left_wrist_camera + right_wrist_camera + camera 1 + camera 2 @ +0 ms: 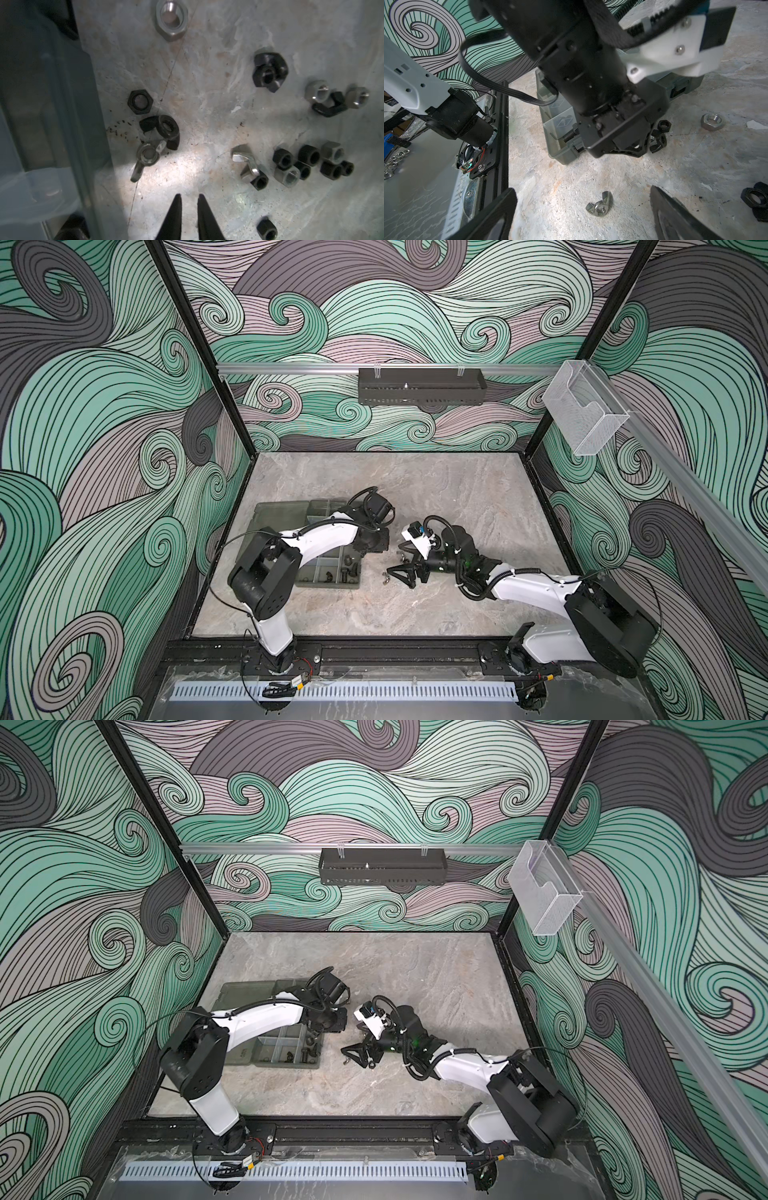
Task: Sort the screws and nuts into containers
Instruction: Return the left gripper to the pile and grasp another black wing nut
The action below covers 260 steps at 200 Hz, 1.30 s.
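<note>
The grey-green organizer box (332,581) with its containers lies at the left, and black screws (347,570) lie in its front compartments; one threaded screw (570,135) shows in a corner cell. Loose nuts are scattered on the stone table beside the box: a large silver hex nut (171,19), a black hex nut (140,101), a black wing nut (164,128), a silver wing nut (145,158) and a cluster of black and silver hex nuts (307,164). My left gripper (189,196) hovers over them, tips slightly apart and empty. My right gripper (582,189) stands wide open around another silver wing nut (599,204) lying on the table.
The left arm's wrist (591,72) hangs close in front of the right wrist camera. A black perforated tray (422,391) and a white wire-mesh holder (586,414) hang on the walls. The box wall (62,104) borders the nuts.
</note>
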Each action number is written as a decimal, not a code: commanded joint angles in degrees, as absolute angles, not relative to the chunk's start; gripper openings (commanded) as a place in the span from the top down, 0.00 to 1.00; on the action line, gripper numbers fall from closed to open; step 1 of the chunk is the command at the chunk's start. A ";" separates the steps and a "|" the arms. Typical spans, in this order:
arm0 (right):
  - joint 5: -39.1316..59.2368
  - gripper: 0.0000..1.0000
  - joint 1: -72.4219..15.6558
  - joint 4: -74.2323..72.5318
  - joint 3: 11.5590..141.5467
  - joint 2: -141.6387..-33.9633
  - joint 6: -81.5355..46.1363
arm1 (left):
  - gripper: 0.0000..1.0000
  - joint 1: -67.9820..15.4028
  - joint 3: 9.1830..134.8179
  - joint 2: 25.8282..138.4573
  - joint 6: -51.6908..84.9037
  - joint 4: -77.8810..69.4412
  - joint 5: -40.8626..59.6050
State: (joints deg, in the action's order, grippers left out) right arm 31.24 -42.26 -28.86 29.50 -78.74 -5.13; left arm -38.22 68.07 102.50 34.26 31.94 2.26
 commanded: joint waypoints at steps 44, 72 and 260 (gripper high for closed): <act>30.72 0.01 -42.54 -29.06 30.15 -76.98 -3.51 | 0.78 -38.14 73.54 108.63 36.96 31.23 -0.26; 30.76 0.01 -42.54 -29.06 30.20 -77.01 -3.65 | 0.78 -37.88 74.84 110.02 37.27 32.17 -0.87; 31.11 0.01 -42.54 -28.61 30.69 -77.85 -3.25 | 0.74 -35.86 77.76 113.49 36.49 33.83 -1.59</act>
